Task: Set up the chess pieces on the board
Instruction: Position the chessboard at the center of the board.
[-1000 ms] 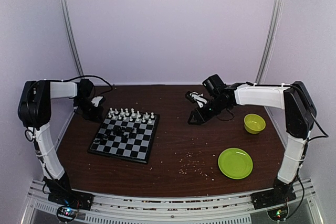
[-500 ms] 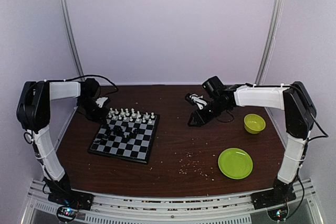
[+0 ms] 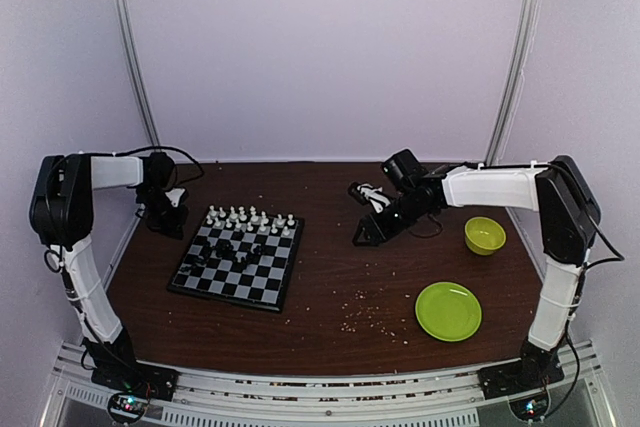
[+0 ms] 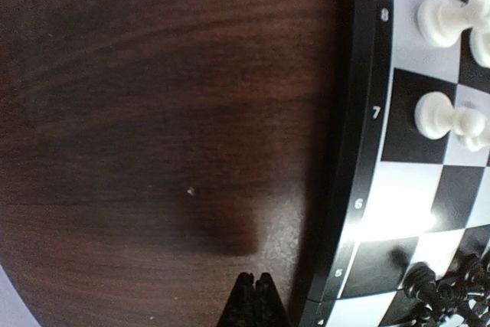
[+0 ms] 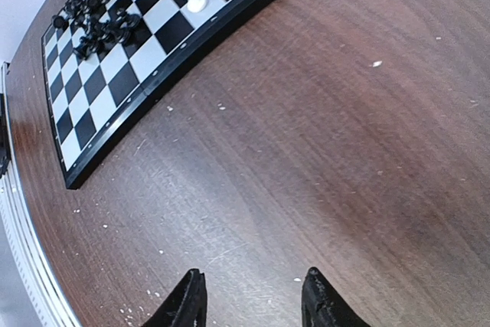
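The board (image 3: 238, 263) lies left of centre on the table (image 3: 340, 267) and holds the chess pieces (image 3: 245, 232), white ones (image 3: 250, 218) along its far edge, black ones (image 3: 238, 245) bunched mid-board. The left gripper (image 4: 255, 287) hangs over wood just beside the board's numbered rim, fingers pressed together on nothing; the right gripper (image 5: 251, 292) is low over the table right of the board, fingers apart. The green plate (image 3: 448, 310) and yellow-green bowl (image 3: 485, 235) sit far right, well apart from the board, the bowl's inside unreadable, with pale crumbs (image 3: 365, 315) near the plate.

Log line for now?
left gripper shut, beside board | right gripper open, empty | white pieces along far edge | black pieces clustered
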You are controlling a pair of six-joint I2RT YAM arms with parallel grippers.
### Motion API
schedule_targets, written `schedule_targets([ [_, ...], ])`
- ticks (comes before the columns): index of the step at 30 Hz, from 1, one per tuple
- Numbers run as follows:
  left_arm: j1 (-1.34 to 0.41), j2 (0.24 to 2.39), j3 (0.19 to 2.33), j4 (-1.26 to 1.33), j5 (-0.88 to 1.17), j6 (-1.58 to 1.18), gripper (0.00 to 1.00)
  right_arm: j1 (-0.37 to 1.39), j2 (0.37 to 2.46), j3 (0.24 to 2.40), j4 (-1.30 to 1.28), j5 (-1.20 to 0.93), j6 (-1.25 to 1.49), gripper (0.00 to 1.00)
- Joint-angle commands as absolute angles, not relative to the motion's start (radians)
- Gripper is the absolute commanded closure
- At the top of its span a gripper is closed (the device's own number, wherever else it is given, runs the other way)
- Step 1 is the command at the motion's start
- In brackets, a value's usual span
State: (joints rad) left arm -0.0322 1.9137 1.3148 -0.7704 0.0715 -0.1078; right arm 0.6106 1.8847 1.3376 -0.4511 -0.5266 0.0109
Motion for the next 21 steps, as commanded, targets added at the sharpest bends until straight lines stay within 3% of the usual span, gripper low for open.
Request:
schedule_targets([
  [1, -0.041, 1.95, 1.339, -0.784, 0.118, -0.097, 1.0, 0.634, 1.903, 1.341, -0.439, -0.548, 0.023, 0.58],
  [21, -0.188, 1.952, 1.319, -0.795, 0.179, -0.038, 1.0, 0.635, 1.927, 1.351, -0.445, -0.558, 0.025, 0.58],
])
